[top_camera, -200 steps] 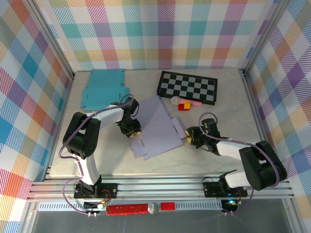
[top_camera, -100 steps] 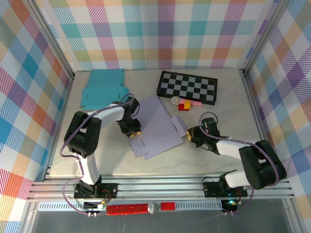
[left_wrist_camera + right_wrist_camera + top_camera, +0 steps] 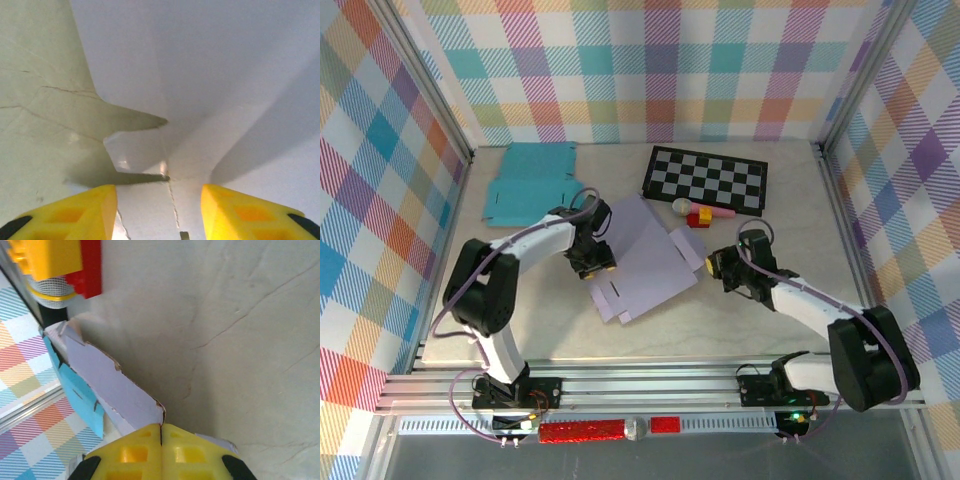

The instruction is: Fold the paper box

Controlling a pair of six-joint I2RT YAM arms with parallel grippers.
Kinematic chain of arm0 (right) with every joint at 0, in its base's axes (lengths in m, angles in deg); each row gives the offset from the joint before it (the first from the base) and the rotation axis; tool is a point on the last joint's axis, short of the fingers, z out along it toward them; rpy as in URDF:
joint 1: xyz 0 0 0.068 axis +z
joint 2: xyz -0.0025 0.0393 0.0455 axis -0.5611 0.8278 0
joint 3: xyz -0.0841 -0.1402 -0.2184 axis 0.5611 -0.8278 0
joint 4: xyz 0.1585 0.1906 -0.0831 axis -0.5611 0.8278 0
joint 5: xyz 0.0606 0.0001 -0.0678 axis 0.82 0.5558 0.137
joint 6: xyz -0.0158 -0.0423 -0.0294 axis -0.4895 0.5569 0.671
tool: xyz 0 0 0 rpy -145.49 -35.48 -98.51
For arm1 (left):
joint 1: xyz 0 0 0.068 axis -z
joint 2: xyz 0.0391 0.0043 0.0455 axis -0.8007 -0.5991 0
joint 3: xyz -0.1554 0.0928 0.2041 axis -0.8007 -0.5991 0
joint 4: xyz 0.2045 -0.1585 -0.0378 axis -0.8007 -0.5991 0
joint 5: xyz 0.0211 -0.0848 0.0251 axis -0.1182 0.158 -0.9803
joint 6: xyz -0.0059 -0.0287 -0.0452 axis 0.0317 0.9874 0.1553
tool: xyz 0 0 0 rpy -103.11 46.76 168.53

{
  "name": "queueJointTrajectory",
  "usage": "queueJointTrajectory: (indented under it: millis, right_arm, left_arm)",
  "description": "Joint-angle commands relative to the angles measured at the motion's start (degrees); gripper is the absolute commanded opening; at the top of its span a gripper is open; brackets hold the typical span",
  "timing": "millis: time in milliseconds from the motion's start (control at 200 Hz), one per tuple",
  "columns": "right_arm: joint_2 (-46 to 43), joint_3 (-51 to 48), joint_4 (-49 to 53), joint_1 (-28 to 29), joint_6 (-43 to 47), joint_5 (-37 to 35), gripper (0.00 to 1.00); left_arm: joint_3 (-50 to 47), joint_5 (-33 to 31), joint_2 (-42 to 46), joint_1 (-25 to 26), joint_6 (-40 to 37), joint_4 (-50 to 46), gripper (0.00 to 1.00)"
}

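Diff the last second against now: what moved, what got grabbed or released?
The right gripper shut on the right flap of the lavender sheet and moved slightly farther up the table. The sheet shifted with it. The left gripper opened at the sheet's left edge. The teal sheet, checkerboard and toys stayed put.

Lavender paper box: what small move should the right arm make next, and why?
Probably lift the right gripper slightly, folding the flap inward. It is shut on the right edge of the lavender paper box, while the left gripper stands open at the left edge.
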Motion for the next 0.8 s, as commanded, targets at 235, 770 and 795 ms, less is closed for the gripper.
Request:
queueJointTrajectory:
  millis: [235, 770, 795]
  right_arm:
    - [1.47, 13.56, 17.57, -0.34, -3.47, 1.73, 0.00]
    - [4.45, 23.12, 27.90, -0.52, -4.74, 4.18, 0.00]
    - [4.50, 23.43, 28.13, -0.63, -4.65, 4.21, 0.00]
  left_arm:
    - [0.93, -26.52, 15.88, 25.76, -21.58, -1.89, 0.57]
    - [-8.94, -57.38, 8.47, 43.22, -36.06, 13.66, 0.67]
    - [-9.02, -57.31, 8.31, 43.33, -36.45, 14.05, 0.67]
